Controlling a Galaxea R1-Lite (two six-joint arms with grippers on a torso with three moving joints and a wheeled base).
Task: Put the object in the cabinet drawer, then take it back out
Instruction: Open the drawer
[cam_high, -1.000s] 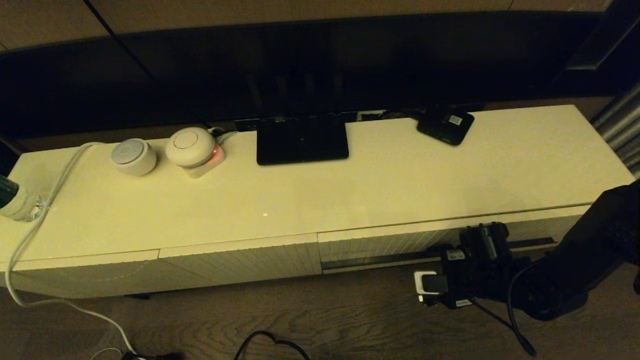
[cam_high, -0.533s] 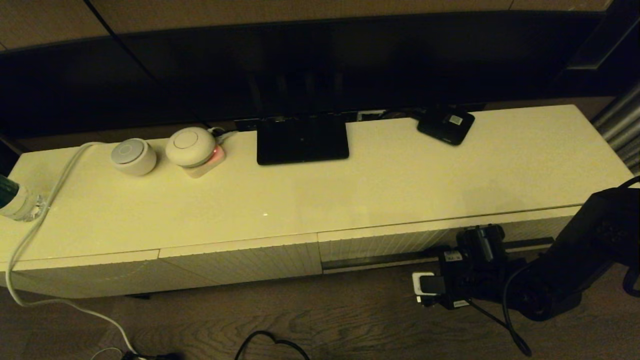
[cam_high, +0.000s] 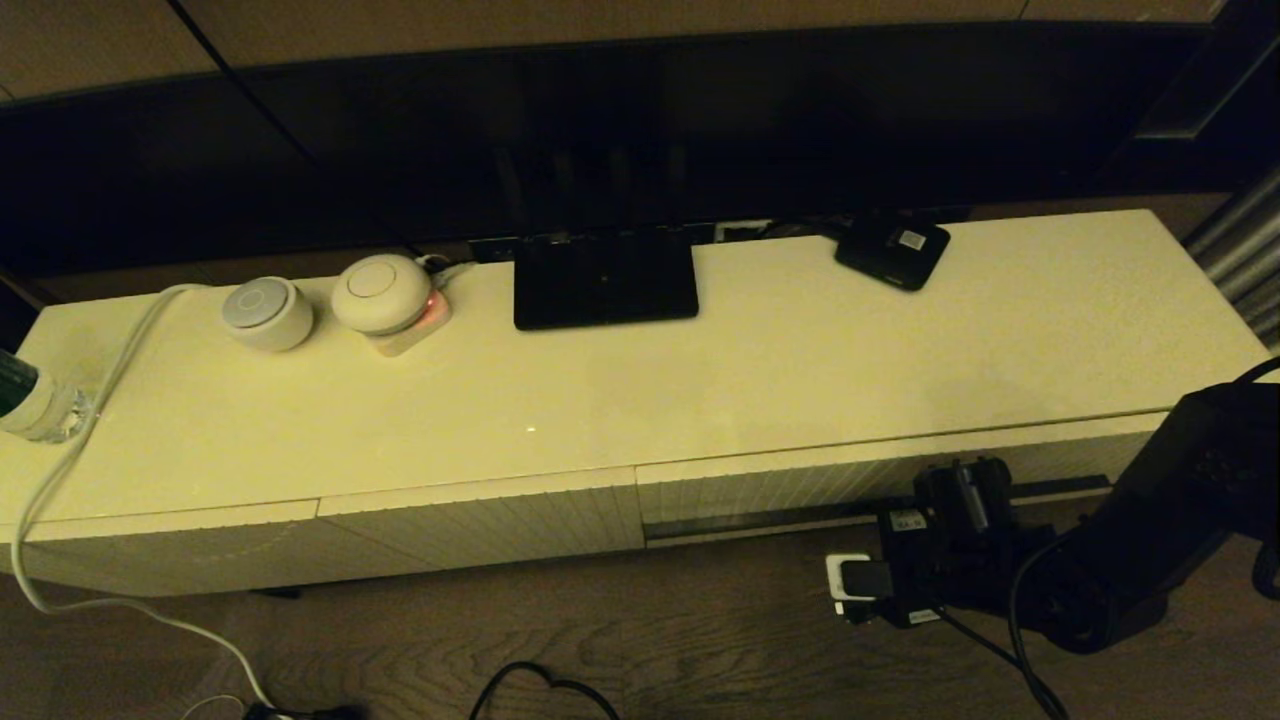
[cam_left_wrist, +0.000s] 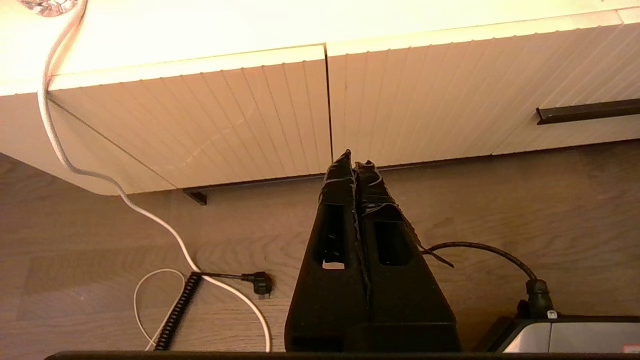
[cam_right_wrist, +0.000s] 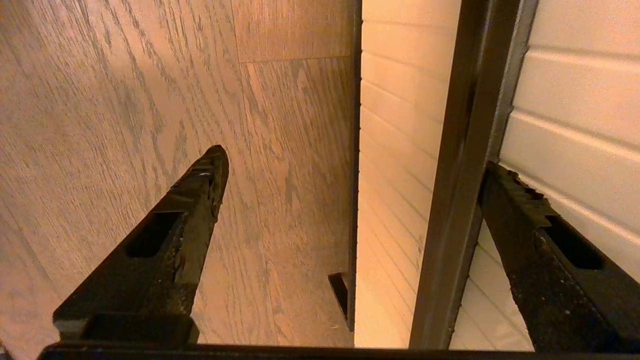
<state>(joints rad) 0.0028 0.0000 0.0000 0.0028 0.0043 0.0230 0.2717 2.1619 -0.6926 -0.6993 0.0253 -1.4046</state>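
The cabinet drawer (cam_high: 780, 488) is the wide ribbed cream front at the right, with a long dark handle groove (cam_high: 760, 520). Its front sits about flush with the neighbouring fronts. My right gripper (cam_high: 950, 500) is open at the groove's right part. In the right wrist view this gripper (cam_right_wrist: 355, 159) straddles the groove (cam_right_wrist: 465, 150): one finger lies against the ribbed front (cam_right_wrist: 395, 150), the other hangs over the wooden floor. The black umbrella is out of view. My left gripper (cam_left_wrist: 350, 157) is shut on nothing, held high, back from the left fronts.
On the cabinet top stand a black TV base (cam_high: 604, 278), a small black box with a white label (cam_high: 892, 250), two white round devices (cam_high: 267, 312) and a bottle (cam_high: 30, 400). A white cable (cam_high: 70, 450) drops to the floor.
My right gripper has shifted slightly down and toward me along the drawer front. The drawer front has not visibly moved.
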